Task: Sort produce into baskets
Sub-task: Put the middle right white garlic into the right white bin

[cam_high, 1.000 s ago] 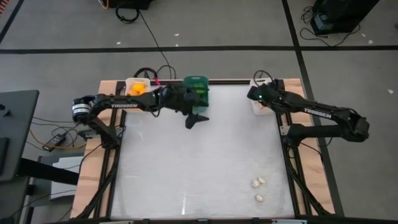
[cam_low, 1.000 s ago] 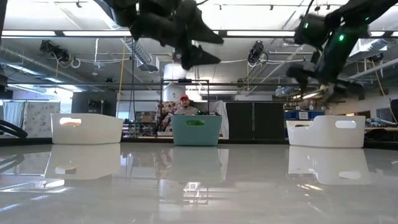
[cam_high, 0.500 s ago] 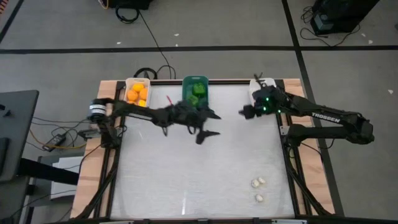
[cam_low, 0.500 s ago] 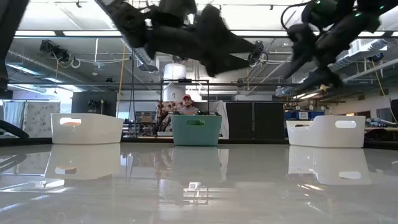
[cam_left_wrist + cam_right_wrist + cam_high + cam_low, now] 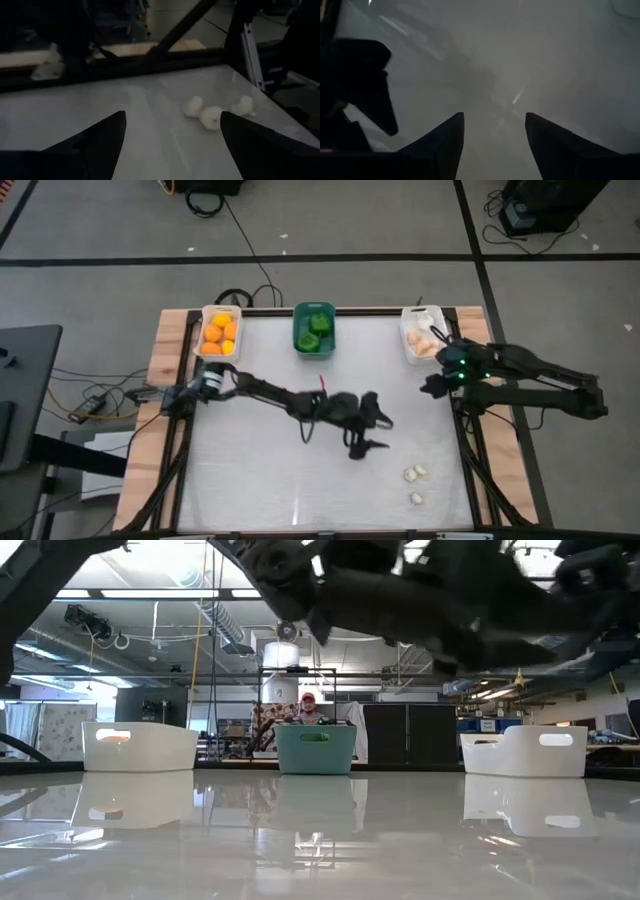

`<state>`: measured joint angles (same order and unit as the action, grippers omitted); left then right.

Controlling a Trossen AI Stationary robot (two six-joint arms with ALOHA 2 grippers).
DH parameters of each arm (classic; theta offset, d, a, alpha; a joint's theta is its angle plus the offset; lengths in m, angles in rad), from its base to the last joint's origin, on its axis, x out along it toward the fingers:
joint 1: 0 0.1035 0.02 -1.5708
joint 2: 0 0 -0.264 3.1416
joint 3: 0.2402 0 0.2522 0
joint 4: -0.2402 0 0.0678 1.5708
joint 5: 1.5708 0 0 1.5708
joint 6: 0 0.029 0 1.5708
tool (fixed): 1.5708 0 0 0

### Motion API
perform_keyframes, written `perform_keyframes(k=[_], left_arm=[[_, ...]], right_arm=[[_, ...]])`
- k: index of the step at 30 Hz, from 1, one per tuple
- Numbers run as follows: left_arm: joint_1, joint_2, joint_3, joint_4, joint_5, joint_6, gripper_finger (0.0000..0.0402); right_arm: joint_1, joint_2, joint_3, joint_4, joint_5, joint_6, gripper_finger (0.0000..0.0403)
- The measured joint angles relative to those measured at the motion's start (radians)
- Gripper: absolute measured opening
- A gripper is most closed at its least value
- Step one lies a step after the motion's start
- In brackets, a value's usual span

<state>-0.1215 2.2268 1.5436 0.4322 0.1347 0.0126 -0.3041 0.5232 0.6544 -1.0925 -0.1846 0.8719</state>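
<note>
White and glossy, the table (image 5: pixel 260 480) carries the left arm stretched long and low from its left-edge base toward the middle, its pincer (image 5: pixel 366 438) spread open with nothing between the fingers, poised above bare surface a short way from the garlic bulbs (image 5: pixel 414 473) that lie near the front right corner. The left wrist view shows three pale bulbs (image 5: pixel 212 117) clustered ahead of the two parted dark fingers (image 5: pixel 102 136). The right arm reaches in from the right edge, its pincer (image 5: pixel 432 388) hanging just in front of the white basket (image 5: pixel 409 340) at the back right, which holds more pale bulbs; its wrist view shows its fingers (image 5: pixel 445 137) apart and holding nothing over plain tabletop. Along the back edge, well apart from each other, stand a white basket of oranges (image 5: pixel 206 343) at the left and a teal basket (image 5: pixel 298 340) of green peppers in the middle. Beyond the table, in the low view, a person (image 5: pixel 307 710) sits behind the teal basket.
</note>
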Motion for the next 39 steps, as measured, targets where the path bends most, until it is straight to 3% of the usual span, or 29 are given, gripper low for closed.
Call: perform_keyframes(k=[7,19,25,32,39], left_arm=[[-0.099,0.236,0.190,0.073,-0.093,-0.017,0.0311],[-0.127,0.514,0.550,0.064,-0.097,-0.070,0.0309],[-0.137,0.552,0.581,0.053,-0.098,-0.074,0.0306],[-0.142,0.552,0.583,0.013,-0.085,-0.072,0.0261],[-0.140,0.587,0.587,0.098,-0.069,-0.162,0.0235]], right_arm=[[0.027,-0.072,0.000,-0.057,-0.001,-0.033,0.0218],[0.068,-0.073,0.000,-0.057,-0.001,-0.034,0.0217],[0.080,-0.072,0.000,-0.057,-0.001,-0.026,0.0217],[0.081,-0.072,0.000,-0.056,0.018,-0.015,0.0217],[0.081,-0.072,0.000,-0.056,0.026,-0.007,0.0217]])
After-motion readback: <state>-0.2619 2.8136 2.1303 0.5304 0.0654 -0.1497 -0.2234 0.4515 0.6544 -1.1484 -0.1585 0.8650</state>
